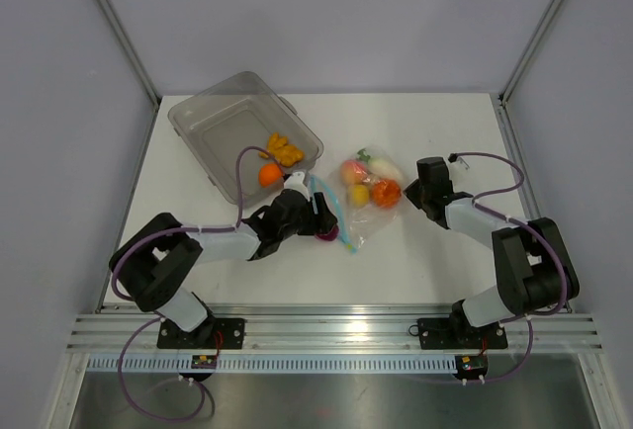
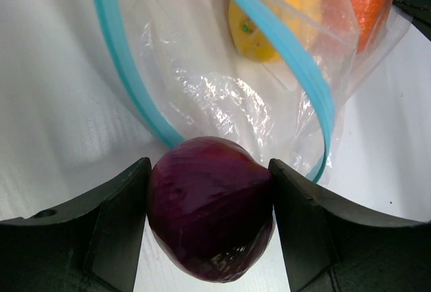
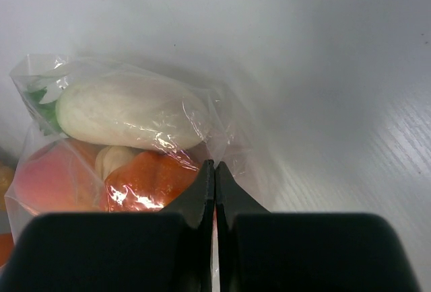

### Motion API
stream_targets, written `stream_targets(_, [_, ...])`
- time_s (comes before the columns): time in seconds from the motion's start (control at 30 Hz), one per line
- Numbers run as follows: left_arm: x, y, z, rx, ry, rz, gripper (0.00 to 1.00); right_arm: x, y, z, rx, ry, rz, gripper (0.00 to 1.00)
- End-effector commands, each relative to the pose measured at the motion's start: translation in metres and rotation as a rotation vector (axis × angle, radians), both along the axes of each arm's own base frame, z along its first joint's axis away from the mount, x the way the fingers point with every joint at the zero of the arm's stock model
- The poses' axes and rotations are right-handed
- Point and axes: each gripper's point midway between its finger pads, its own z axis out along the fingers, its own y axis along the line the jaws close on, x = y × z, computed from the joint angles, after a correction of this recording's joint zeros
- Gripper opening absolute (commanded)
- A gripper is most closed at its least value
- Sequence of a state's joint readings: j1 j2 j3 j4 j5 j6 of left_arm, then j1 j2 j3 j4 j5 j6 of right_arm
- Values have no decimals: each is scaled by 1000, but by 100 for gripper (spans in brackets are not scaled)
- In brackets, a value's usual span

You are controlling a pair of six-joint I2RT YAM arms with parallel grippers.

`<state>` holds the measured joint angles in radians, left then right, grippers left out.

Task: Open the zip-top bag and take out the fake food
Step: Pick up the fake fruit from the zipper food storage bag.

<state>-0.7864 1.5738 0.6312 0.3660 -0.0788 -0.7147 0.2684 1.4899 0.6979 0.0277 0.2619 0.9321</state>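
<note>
Left end effector (image 2: 209, 174) pinching purple piece (image 2: 210, 221) between both fingers, right at the open bag (image 2: 222, 97) mouth, blue zip (image 2: 296, 63) parted around it. Right end effector (image 3: 215, 171) pressed together, looks clamped on bag film at the closed end, anchoring it. Bag lies mid table (image 1: 435, 251) between the 2 arms, more food (image 1: 368, 190) inside: yellow, orange, white, peach. Tub (image 1: 213, 128) behind left arm has 1 yellow piece, 1 orange at its near edge. Step: pulling food out, 1 in grip. Next likely needs: lift purple clear of zip, carry to tub, release; right should pin film so bag doesn't drag.
</note>
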Motion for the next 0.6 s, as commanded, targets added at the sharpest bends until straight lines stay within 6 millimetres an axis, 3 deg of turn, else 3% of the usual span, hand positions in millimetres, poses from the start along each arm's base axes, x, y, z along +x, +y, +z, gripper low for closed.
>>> stream_targets(0.0, [7,11,23,2,-62,42,60,10,-13,24,-17,-60,-77,0])
stream_targets(0.27, [4,51,46,148,-90,114,59,5,-16,23,-33,-35,-79,0])
stream_targets(0.57, [20,75,95,119,-116,159,60,6,-13,20,-27,-25,-64,0])
